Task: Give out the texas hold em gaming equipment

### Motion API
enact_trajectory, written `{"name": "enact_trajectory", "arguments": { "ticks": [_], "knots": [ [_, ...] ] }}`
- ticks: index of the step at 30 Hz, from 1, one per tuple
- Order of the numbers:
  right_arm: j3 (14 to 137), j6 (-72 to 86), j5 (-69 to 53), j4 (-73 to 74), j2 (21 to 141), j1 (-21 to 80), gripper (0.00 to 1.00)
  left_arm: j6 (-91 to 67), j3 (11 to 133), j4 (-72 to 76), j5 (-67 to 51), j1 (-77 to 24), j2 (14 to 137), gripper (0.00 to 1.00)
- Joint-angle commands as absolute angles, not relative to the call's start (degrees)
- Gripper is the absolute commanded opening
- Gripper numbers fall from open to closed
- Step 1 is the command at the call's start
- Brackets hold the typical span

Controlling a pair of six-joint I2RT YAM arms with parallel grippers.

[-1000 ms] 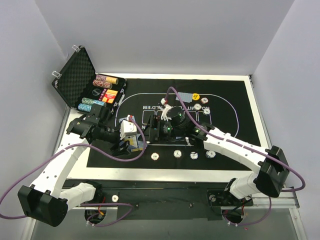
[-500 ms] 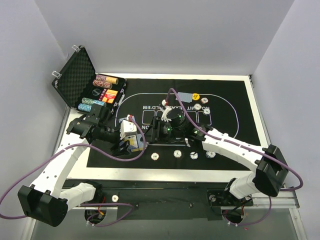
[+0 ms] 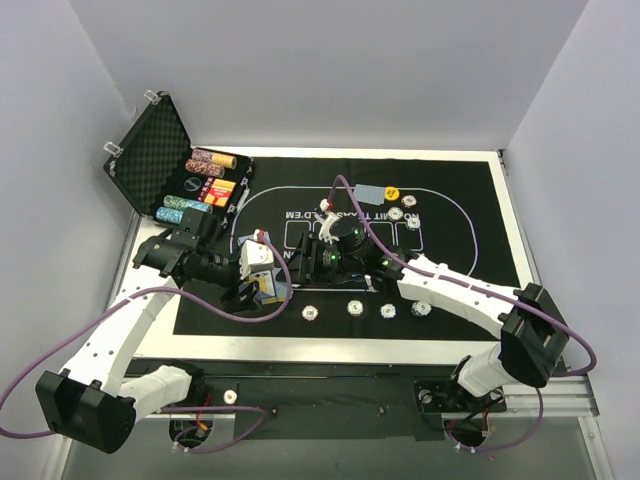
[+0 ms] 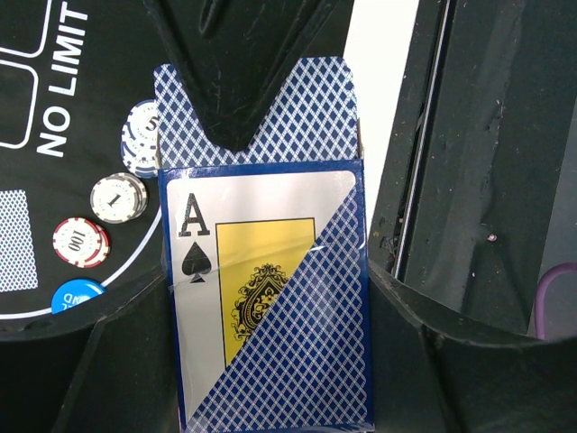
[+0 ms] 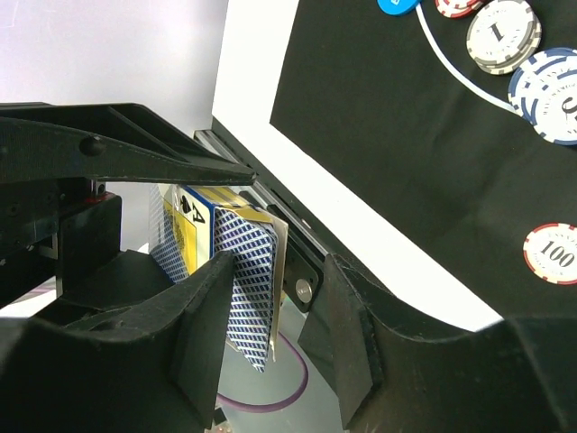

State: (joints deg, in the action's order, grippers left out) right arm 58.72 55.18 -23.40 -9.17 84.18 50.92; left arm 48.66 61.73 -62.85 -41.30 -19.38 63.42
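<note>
A blue-patterned card box with an ace of spades on its face stands upright, and my left gripper is shut on it above the mat's near left part. My right gripper has come in from the right. Its jaws stand apart around the box's upper edge: the left finger is against the box and a gap is left at the right finger. Poker chips lie in a row on the mat. More chips, a yellow button and a blue-backed card lie farther back.
The black felt mat covers most of the table. An open black case at the far left holds rolls of chips. A grey chip, a blue-white chip and a red 100 chip lie near the mat's edge.
My right gripper has slid left toward the card box, and its jaws have narrowed around the box's edge. The left arm and the box have stayed put.
</note>
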Motion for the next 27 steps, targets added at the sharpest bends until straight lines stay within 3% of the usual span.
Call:
{"name": "enact_trajectory", "arguments": {
  "ticks": [1,15,22,27],
  "knots": [
    [57.4,55.0,-23.1,-9.0,82.5,49.2,0.38,48.8,63.8,-61.3,-45.2,-19.1,62.2,0.00],
    [53.1,55.1,-23.6,-8.0,76.7,45.5,0.33,48.7,64.0,-61.2,-45.4,-19.1,62.5,0.00],
    [54.0,54.8,-21.4,-5.5,72.3,45.3,0.39,48.8,63.5,-61.4,-45.2,-19.1,62.1,0.00],
    [54.1,54.5,-19.6,-4.7,69.6,45.7,0.50,49.0,63.4,-61.4,-45.0,-19.1,62.0,0.00]
  ]
}}
